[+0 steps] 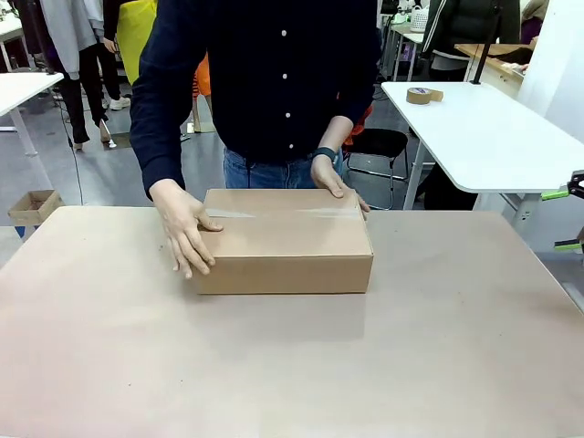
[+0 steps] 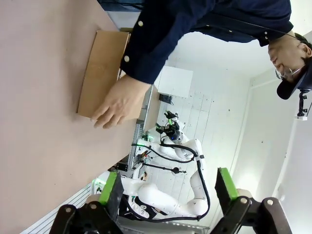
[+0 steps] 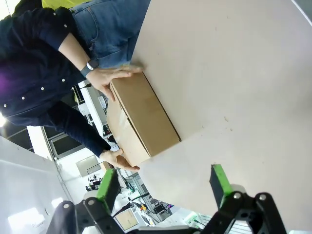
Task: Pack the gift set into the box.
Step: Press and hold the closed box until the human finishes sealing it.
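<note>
The box (image 1: 283, 242) stands shut at the far middle of the table, with a strip of clear tape along its top seam. A person's hands (image 1: 187, 233) rest on it, one on each end. The gift set is hidden. In the left wrist view my left gripper (image 2: 166, 187) is open and holds nothing, well away from the box (image 2: 100, 73). My right gripper (image 3: 163, 185) is open too, with bare table between it and the box (image 3: 146, 117). Its green pads (image 1: 553, 193) peek in at the right edge of the front view.
The tan table (image 1: 274, 365) is bare in front of the box. Beyond it on the right stands a white table (image 1: 484, 137) with a tape roll (image 1: 420, 95), and a black chair (image 1: 379, 146) beside it. A small cardboard box (image 1: 32, 205) sits on the floor far left.
</note>
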`<state>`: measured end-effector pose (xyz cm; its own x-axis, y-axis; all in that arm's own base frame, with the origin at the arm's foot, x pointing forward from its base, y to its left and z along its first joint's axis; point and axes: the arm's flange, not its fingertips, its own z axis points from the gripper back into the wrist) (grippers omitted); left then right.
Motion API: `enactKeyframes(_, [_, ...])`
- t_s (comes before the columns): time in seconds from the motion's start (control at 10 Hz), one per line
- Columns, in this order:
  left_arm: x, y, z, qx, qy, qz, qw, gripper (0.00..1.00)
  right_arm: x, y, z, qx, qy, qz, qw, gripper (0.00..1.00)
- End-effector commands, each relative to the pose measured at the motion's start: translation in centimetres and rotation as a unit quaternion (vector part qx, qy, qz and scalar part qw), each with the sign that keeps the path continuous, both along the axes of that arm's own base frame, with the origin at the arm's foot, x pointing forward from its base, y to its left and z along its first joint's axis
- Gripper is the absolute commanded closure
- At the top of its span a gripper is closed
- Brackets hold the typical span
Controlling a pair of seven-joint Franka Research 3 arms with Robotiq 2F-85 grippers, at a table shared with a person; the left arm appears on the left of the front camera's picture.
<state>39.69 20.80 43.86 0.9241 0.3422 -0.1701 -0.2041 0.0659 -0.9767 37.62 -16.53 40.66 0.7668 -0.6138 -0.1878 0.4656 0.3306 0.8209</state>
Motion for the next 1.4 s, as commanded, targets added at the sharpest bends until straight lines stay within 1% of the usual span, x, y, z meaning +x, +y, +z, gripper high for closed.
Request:
enactKeyframes(0.0, [-0.34,-0.17,0.09,0.003,-0.002,0.001,1.000,0.00,-0.14,-0.18,0.16,-0.002,0.000,0.006,1.000,0.00])
enactKeyframes(1.3, [-0.34,-0.17,0.09,0.003,-0.002,0.001,1.000,0.00,-0.14,-0.18,0.16,-0.002,0.000,0.006,1.000,0.00])
